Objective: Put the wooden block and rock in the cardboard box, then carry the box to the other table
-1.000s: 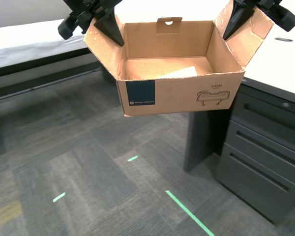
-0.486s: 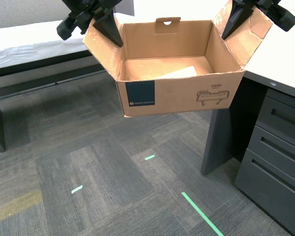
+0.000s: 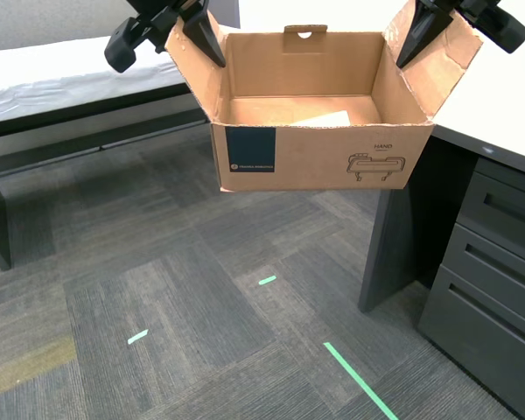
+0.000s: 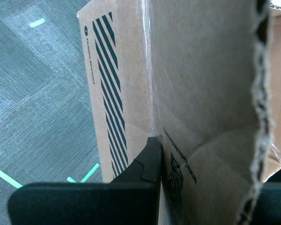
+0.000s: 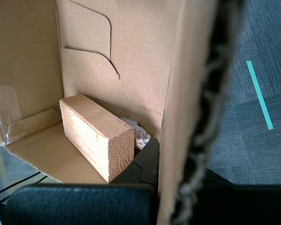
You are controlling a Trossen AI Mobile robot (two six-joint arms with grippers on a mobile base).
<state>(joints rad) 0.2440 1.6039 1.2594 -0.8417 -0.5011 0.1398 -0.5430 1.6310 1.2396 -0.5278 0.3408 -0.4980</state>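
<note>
Grey carpet floor [image 3: 157, 262] fills most of the exterior view, open and unobstructed below the load, with a few green tape marks [image 3: 359, 376] stuck to it.

Along the exterior view's upper left runs the other table [image 3: 44, 79], its white cloth-covered tabletop ending in a straight near edge with dark, open space beneath. On the exterior view's right stands a second, smooth pale tabletop [image 3: 507, 96]. Its edge overhangs a dark grey drawer cabinet [image 3: 490, 271]. Between the two tabletops is a broad strip of bare carpet.

The cardboard box [image 3: 311, 157] hangs in the air above that strip, touching neither tabletop, with its top open and its base level. Its front wall faces the camera with a dark blue label patch towards the exterior view's left and a black line drawing towards the right. A handle-slot tab rises from the far rim. Both side flaps splay up and outward, and a black arm reaches down to each.

My first pincer [image 5: 178, 154] is closed onto one side flap – one finger [image 5: 147, 161] lies inside the box against the flap, and the torn corrugated edge runs past it.

My second pincer [image 4: 206, 159] is likewise clamped on a flap, with one finger [image 4: 147, 159] pressed to the outer wall beside blue diagonal stripes.

The wooden block [image 5: 96, 136] lies flat on the box floor in a corner, close to my first pincer's inner finger.

The rock [image 5: 138, 131] sits wedged behind the block – touching it, against the box wall.
</note>
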